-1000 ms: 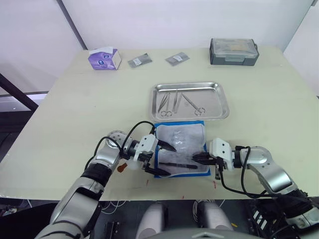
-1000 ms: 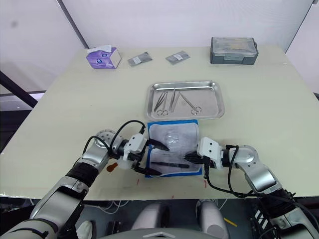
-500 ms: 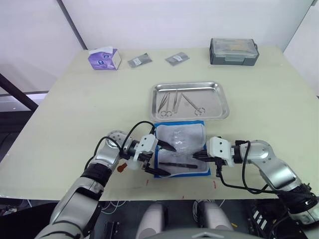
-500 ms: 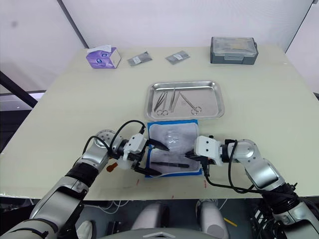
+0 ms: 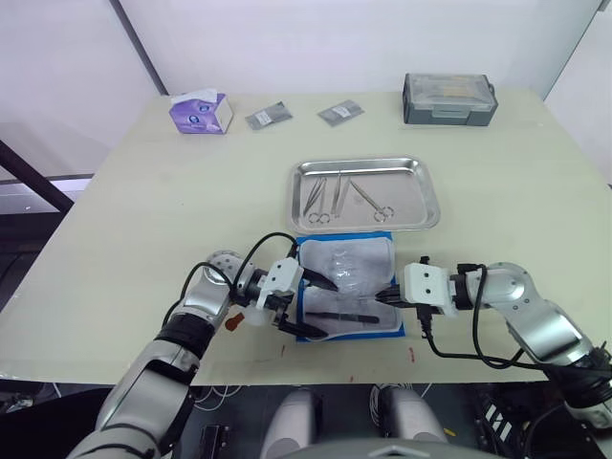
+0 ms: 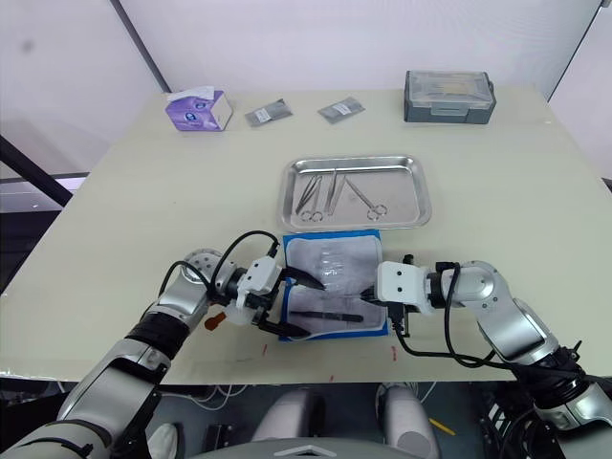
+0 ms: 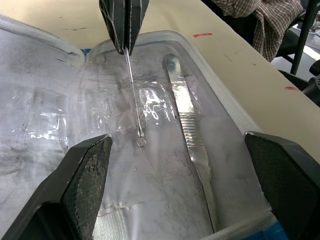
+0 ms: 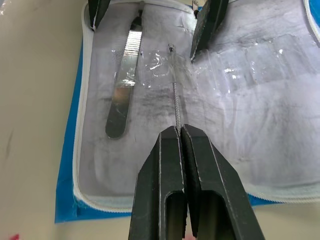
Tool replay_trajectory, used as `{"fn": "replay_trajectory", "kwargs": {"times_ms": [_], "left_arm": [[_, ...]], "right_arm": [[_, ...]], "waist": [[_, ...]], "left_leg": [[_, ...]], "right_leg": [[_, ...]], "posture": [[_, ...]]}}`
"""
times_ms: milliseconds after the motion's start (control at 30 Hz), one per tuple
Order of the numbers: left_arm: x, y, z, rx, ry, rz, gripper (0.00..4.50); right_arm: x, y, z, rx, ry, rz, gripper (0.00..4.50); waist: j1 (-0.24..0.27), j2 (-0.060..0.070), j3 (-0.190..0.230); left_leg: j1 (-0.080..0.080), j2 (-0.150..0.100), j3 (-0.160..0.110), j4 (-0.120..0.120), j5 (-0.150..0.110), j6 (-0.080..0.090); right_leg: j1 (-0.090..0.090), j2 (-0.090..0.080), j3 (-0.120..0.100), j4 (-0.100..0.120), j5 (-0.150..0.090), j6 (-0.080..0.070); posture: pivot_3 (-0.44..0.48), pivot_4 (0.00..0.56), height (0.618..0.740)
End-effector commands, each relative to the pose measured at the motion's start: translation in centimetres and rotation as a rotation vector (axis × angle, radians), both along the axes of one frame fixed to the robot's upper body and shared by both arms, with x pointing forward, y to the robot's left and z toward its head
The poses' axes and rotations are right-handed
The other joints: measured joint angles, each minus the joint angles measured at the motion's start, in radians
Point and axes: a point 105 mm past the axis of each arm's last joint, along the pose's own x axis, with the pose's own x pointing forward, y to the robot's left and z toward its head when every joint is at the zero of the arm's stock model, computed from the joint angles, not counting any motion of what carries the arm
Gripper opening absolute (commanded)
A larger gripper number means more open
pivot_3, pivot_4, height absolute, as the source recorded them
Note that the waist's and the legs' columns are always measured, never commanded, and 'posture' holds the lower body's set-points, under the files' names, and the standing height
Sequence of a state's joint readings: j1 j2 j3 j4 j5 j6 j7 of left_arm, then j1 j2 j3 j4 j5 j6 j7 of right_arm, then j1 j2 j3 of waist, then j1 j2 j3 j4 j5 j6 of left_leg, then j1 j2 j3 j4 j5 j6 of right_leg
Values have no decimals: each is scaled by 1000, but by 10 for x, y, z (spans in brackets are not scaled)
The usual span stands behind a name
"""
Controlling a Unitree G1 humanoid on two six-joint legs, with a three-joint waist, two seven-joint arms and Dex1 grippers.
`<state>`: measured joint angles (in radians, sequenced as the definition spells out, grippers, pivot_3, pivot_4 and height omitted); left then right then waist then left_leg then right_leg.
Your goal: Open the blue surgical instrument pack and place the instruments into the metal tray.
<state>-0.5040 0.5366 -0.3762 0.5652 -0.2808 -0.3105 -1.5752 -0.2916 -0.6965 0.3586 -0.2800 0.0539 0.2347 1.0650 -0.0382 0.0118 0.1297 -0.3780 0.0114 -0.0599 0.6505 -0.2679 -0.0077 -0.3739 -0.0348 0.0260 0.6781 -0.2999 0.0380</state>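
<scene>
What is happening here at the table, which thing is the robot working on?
The robot is emptying the opened blue surgical instrument pack. Its right pincer is shut on a thin probe over the clear lining. The left pincer is open at the pack's other side. A flat metal handle lies inside; three instruments lie in the metal tray.

My left arm reaches in low from the left, forearm angled toward the middle, and its left gripper [image 5: 308,304] has its two black fingers [image 7: 85,187] spread wide apart. My right arm comes in from the right with the elbow bent out and the wrist turned inward. The right gripper [image 8: 180,131] has its fingers pressed together, pinching a thin probe [image 8: 175,100] by one end.
</scene>
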Motion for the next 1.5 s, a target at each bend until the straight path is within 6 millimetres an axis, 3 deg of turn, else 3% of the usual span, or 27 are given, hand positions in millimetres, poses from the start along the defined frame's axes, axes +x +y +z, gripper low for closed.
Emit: {"fn": "replay_trajectory", "kwargs": {"times_ms": [33, 300, 833, 933, 1133, 1433, 1500], "left_arm": [[-32, 11, -46, 129, 206, -39, 4500], [-31, 12, -46, 132, 205, -37, 4500], [-29, 12, -45, 138, 199, -38, 4500], [-28, 11, -45, 135, 198, -41, 4500], [-27, 8, -45, 132, 197, -44, 4500], [-27, 7, -46, 125, 197, -41, 4500], [-28, 6, -46, 120, 197, -40, 4500]], "right_arm": [[-1, -2, 21, 31, -80, 20, 28], [-6, -16, 22, 35, -74, 6, 28], [-12, -62, 35, 48, -68, -108, 28], [-4, -66, 47, 128, -60, -194, 28], [17, -55, 70, 331, -7, -351, 28], [54, -33, 83, 478, 63, -538, 28], [70, -29, 79, 473, 74, -609, 28]], "waist": [[0, 0, 0], [0, 0, 0], [2, -3, 2], [1, -3, 2], [4, -3, 2], [3, 2, -1], [3, 2, -1]], "left_leg": [[0, 0, 0, 0, 0, 0], [0, 0, 0, 0, 0, 0], [0, 0, 1, 0, 0, 0], [0, 0, 1, 0, 0, 0], [0, 0, 0, 0, 0, 0], [0, 0, 0, 0, 0, 0], [0, 0, 0, 0, 0, 0]], "right_leg": [[0, 0, 0, 0, 0, 0], [0, 0, 0, 0, 0, 0], [0, 0, 0, 0, 0, 0], [0, 0, 0, 0, 0, 0], [1, 0, 0, 0, 0, 0], [1, 0, 1, 0, 0, 0], [1, 0, 0, 0, 0, 0]], "posture": [[0, 150, 734], [0, 150, 734], [0, 150, 734], [0, 150, 734], [0, 150, 734], [0, 150, 734], [0, 150, 734]]}}
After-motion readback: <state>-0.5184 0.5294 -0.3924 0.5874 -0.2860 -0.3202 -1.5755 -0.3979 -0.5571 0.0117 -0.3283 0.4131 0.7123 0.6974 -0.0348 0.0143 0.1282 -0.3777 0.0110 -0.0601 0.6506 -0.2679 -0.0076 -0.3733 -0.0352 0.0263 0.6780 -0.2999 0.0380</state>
